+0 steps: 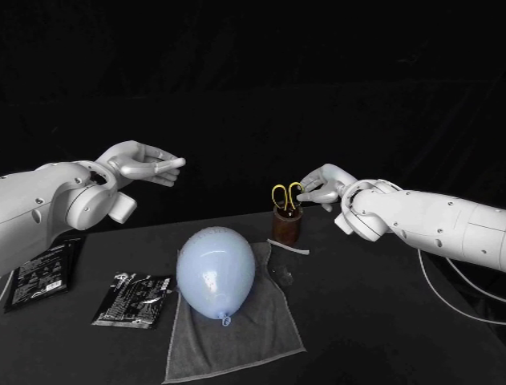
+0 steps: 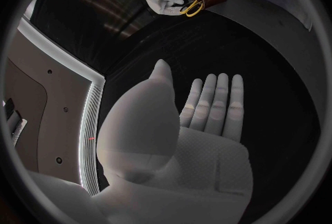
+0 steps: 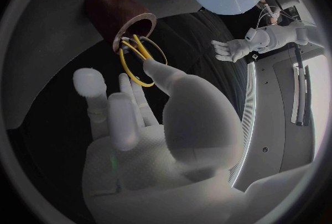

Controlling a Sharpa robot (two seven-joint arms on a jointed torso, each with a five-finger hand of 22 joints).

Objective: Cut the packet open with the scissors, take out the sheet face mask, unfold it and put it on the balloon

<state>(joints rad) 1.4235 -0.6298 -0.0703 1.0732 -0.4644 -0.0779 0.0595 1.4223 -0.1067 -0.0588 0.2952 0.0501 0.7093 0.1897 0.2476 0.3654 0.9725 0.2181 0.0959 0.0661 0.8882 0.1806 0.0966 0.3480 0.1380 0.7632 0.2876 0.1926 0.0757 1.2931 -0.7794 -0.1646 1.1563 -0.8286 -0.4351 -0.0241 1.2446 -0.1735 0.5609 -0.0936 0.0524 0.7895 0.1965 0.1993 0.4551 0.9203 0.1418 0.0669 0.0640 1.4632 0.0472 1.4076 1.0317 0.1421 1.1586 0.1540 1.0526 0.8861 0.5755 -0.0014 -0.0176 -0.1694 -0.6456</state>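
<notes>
Yellow-handled scissors (image 1: 287, 195) stand blades down in a brown cup (image 1: 287, 227) behind a pale blue balloon (image 1: 216, 271), which lies on a grey towel (image 1: 236, 321). A black mask packet (image 1: 134, 300) lies flat on the table just left of the towel. My right hand (image 1: 328, 184) hovers at the scissor handles. In the right wrist view its thumb tip reaches the yellow handle rings (image 3: 141, 58) while the other fingers stay spread and apart. My left hand (image 1: 143, 164) is raised well above the table's left side, its palm (image 2: 207, 141) flat and holding nothing.
A second black packet (image 1: 47, 273) lies at the far left near the table edge. A white strip (image 1: 289, 249) sits at the towel's far right corner by the cup. Cables (image 1: 461, 297) run along the right side.
</notes>
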